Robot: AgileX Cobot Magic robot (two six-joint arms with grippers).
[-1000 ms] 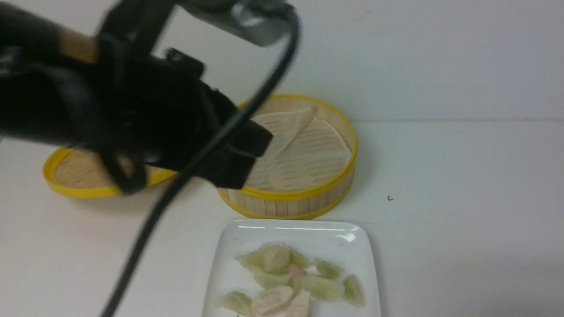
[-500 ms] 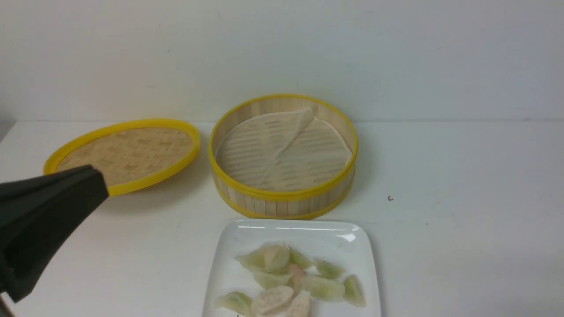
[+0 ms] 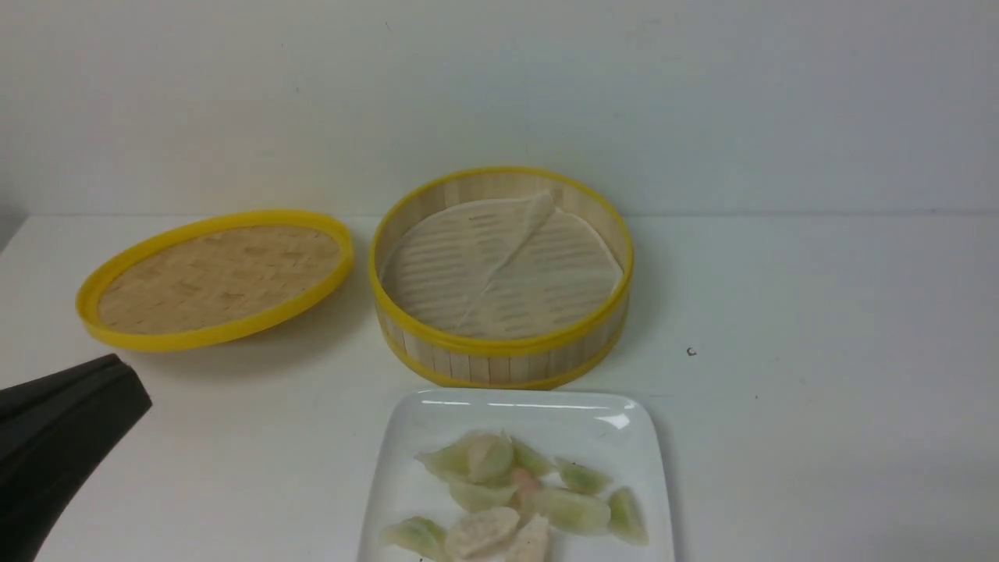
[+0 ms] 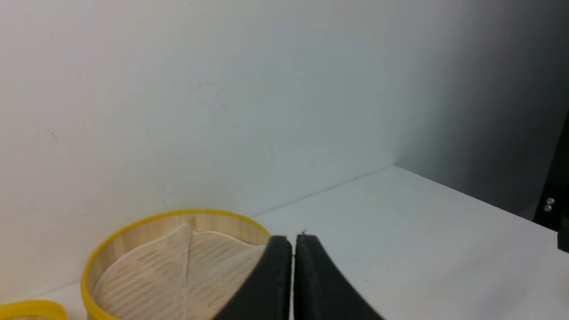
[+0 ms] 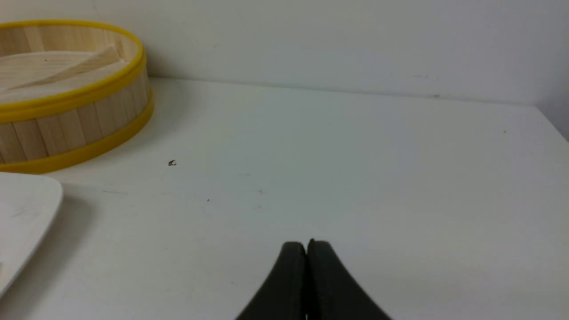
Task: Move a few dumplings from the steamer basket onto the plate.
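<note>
The steamer basket stands mid-table with only its creased paper liner inside; no dumplings show in it. It also shows in the left wrist view and the right wrist view. Several pale green and pinkish dumplings lie on the white square plate in front of the basket. My left gripper is shut and empty at the front left, high over the table; the left wrist view shows its jaws together. My right gripper is shut and empty, right of the plate, out of the front view.
The flat yellow-rimmed woven lid lies left of the basket, tilted on its edge. A small dark speck sits on the white table right of the basket. A white wall rises behind the table.
My left arm has swung away from over the basket to the front left corner. The basket, lid, plate and dumplings have not moved.
</note>
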